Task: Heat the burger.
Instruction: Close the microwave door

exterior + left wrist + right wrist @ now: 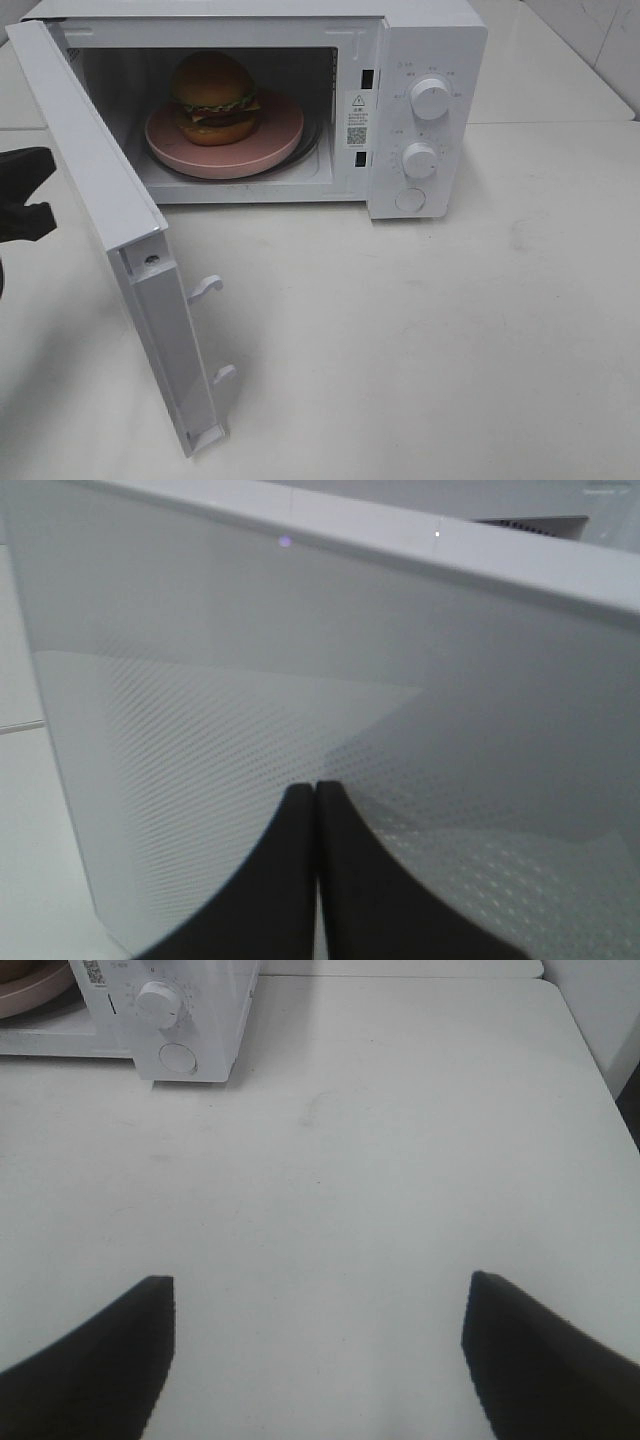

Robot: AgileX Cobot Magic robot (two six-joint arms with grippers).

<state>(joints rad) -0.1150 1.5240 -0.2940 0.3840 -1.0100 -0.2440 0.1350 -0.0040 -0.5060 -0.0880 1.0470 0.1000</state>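
The burger (213, 97) sits on a round pink plate (270, 140) inside the white microwave (430, 40). The microwave door (110, 220) stands wide open, swung out toward the front left. My left gripper (316, 790) is shut and empty, its fingertips right at the outer face of the door (300, 680); in the high view it shows as a black shape (25, 195) at the left edge, behind the door. My right gripper (320, 1295) is open and empty above bare table, out of the high view. The plate's edge (30, 990) shows in the right wrist view.
The microwave has two knobs (430, 98) and a door button (410, 200) on its right panel. Two white latch hooks (205, 288) stick out of the door's free edge. The white table (450, 350) stretches in front of and right of the microwave.
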